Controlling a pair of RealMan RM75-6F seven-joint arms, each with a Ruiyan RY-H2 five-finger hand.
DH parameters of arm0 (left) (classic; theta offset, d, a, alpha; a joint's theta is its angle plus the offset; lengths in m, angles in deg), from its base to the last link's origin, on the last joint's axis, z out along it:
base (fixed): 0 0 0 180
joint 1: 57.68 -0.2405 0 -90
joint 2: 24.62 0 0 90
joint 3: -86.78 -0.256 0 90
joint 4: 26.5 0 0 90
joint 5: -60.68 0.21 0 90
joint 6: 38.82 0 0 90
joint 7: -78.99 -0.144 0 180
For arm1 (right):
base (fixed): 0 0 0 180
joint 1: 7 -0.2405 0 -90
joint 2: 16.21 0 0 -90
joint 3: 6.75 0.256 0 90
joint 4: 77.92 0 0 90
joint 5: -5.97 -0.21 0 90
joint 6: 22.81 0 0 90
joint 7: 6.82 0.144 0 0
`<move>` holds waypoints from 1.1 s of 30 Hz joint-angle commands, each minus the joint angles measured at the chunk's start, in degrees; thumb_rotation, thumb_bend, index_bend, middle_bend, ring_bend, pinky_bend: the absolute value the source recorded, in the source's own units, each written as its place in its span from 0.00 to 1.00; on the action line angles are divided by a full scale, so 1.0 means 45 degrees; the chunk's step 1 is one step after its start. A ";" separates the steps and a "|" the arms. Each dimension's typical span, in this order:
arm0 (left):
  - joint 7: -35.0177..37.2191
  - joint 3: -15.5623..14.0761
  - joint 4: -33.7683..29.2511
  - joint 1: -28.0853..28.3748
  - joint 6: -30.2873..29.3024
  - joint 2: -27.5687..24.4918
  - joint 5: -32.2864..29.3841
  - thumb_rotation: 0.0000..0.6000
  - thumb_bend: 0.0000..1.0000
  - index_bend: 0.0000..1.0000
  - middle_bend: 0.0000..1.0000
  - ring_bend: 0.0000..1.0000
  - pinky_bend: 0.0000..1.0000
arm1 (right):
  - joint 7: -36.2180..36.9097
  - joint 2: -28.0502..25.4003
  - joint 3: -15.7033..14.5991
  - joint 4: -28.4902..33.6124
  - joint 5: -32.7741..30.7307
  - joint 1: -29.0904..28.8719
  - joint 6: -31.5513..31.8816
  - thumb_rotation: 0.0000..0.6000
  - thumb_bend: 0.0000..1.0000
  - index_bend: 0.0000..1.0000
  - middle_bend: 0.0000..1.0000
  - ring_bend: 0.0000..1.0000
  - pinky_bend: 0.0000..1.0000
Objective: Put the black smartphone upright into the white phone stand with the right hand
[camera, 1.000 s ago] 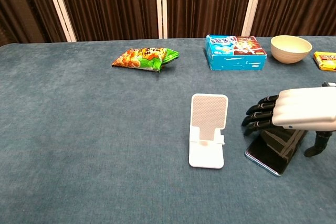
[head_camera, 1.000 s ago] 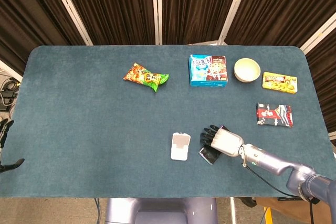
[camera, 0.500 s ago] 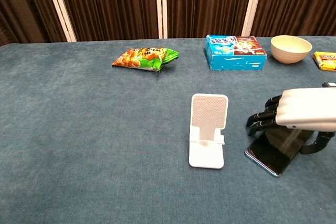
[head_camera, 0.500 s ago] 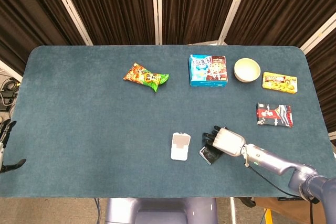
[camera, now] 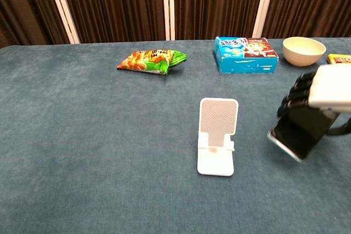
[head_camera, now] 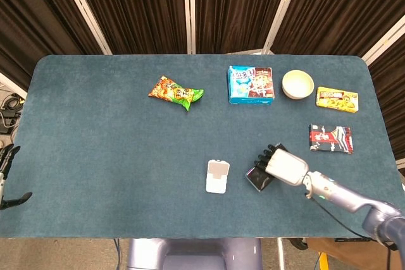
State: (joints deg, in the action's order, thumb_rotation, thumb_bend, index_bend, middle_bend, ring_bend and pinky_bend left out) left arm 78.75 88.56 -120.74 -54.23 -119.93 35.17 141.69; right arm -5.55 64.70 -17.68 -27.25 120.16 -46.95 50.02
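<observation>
Teal-blue worktop (head_camera: 95, 137) under dark brown pleated curtains (head_camera: 145, 4) with white strips. White phone stand (camera: 217, 135), mesh-textured back. Black smartphone (camera: 299, 132), glossy, in white-backed right hand (camera: 321, 94) with black fingers (camera: 293, 96). Orange-and-green snack bag (head_camera: 176, 92); light blue and red cartoon-printed box (head_camera: 250, 85); cream bowl (head_camera: 297, 84); yellow packet (head_camera: 336, 99); red-black-and-white packet (head_camera: 330, 138).

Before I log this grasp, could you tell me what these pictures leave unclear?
- Right hand, chest view: cut off by the right edge; thumb contact unseen.
- Phone: upper part hidden by that hand; in the head view mostly covered.
- Left hand, head view: only dark fingers at the left edge; pose unclear.
- Stand: slot too small to judge.
</observation>
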 commanded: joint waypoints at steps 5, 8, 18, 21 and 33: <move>0.0269 -0.0053 -0.0049 -0.0067 -0.0115 -0.0126 0.0138 1.00 0.00 0.00 0.00 0.00 0.00 | -0.3283 -0.1378 0.0826 0.1183 0.0278 0.0445 0.2215 1.00 0.51 0.59 0.57 0.46 0.40; 0.0405 -0.0067 -0.0061 -0.0098 -0.0164 -0.0190 0.0178 1.00 0.00 0.00 0.00 0.00 0.00 | -0.5284 -0.1679 0.1134 0.1588 0.0764 0.0424 0.2806 1.00 0.53 0.60 0.58 0.48 0.40; 0.0717 -0.0057 -0.0074 -0.0146 -0.0262 -0.0326 0.0229 1.00 0.00 0.00 0.00 0.00 0.00 | -1.1030 -0.2489 0.2319 0.5259 0.1215 -0.0191 0.1088 1.00 0.54 0.60 0.58 0.48 0.40; 0.0799 -0.0029 -0.0042 -0.0135 -0.0238 -0.0353 0.0183 1.00 0.00 0.00 0.00 0.00 0.00 | -1.2668 -0.2528 0.2644 0.6197 0.1113 -0.0195 0.0384 1.00 0.55 0.59 0.58 0.48 0.40; 0.1109 0.0113 0.0170 0.0039 0.0211 -0.0390 -0.0236 1.00 0.00 0.00 0.00 0.00 0.00 | -1.5538 -0.1702 0.3384 0.8270 0.1117 -0.1129 -0.2998 1.00 0.55 0.59 0.58 0.48 0.39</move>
State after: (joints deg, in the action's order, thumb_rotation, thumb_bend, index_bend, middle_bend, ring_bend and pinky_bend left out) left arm 83.70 89.03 -120.01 -54.09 -119.02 33.42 140.67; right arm -73.67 56.04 -3.30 8.62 125.71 -51.21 38.56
